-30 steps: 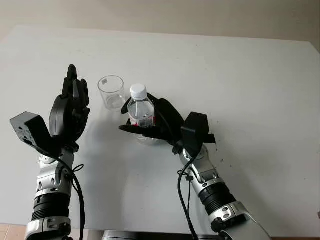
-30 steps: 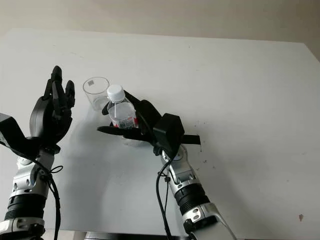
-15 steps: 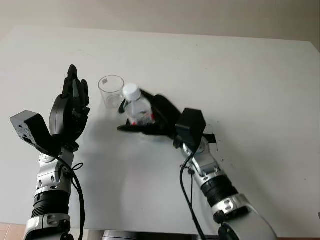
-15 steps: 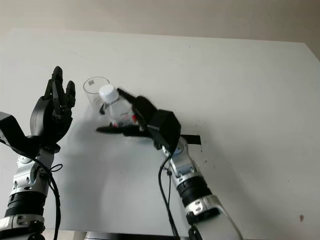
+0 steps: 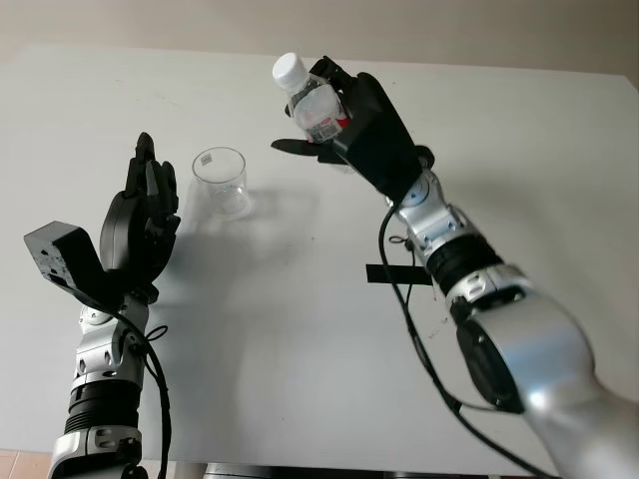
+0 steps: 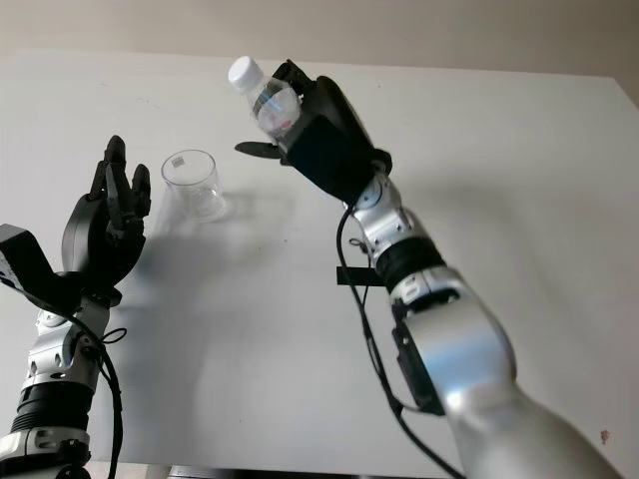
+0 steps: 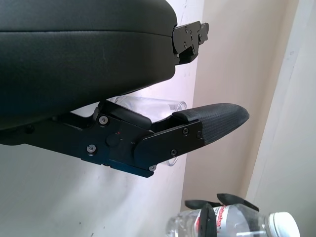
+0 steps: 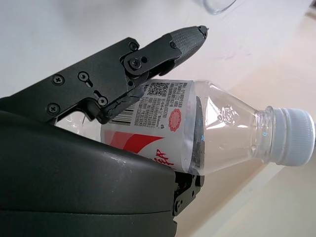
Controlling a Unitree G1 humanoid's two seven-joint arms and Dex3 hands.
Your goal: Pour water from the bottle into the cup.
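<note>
White tabletop (image 5: 519, 150) carries a clear plastic cup (image 5: 221, 183), upright and looking empty. The right hand (image 5: 344, 125) clamps its fingers around a small clear plastic water bottle (image 5: 312, 97), lifted above and to the right of the cup, its white cap (image 8: 294, 137) on. Nothing poured yet; tipping over the cup remains. The red-and-white label shows a barcode, its writing unreadable. The left hand (image 5: 140, 225) stands open left of the cup.
</note>
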